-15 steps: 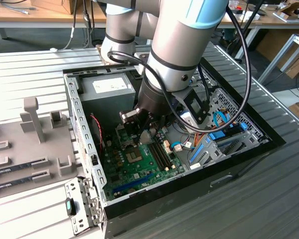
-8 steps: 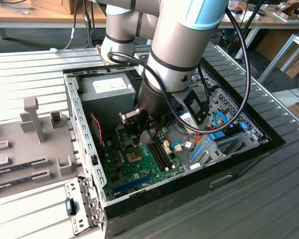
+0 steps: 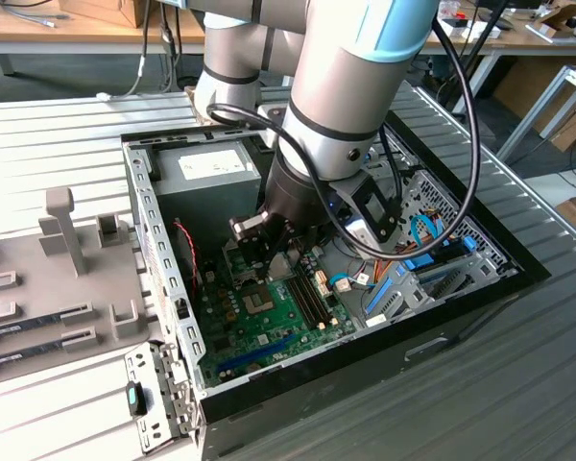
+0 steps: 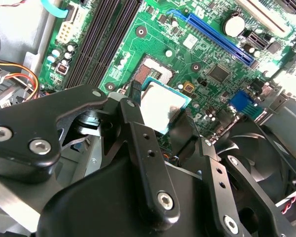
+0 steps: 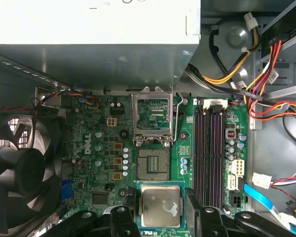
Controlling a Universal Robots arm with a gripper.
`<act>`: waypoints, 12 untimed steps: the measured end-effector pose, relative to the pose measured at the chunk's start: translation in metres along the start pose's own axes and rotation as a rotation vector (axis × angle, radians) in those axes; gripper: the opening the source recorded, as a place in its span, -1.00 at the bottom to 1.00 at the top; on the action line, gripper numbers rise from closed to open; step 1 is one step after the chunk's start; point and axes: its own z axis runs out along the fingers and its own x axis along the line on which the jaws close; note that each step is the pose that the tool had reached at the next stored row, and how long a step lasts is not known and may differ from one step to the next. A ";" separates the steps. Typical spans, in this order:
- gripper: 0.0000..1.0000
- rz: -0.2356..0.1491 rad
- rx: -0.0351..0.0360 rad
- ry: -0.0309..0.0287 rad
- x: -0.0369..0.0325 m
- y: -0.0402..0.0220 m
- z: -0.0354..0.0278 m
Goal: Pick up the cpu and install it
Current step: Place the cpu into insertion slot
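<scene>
The cpu [image 5: 160, 206], a silvery square chip with a narrow green rim, is held level between my gripper's [image 5: 161, 196] two black fingers [image 5: 129, 201], which are shut on its opposite edges. In the second wrist view the cpu [image 4: 160, 104] hangs a little above the green motherboard [image 4: 202, 44], just beside the open socket [image 4: 155, 69]. The first wrist view shows that bare socket [image 5: 153, 165] directly beyond the chip, with its metal retention lid [image 5: 154, 116] flipped up. In the exterior view my gripper [image 3: 269, 252] is low inside the open computer case, over the motherboard [image 3: 269, 322].
A grey power supply [image 5: 89, 29] fills the case end beyond the socket. A black fan [image 5: 19, 168] sits to one side, the dark memory slots [image 5: 207, 148] and bundled cables [image 5: 266, 74] to the other. A grey fixture tray [image 3: 58, 279] lies outside the case at the exterior view's left.
</scene>
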 end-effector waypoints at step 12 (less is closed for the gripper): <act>-0.05 0.000 0.0000 0.0000 -0.0001 0.0000 0.0038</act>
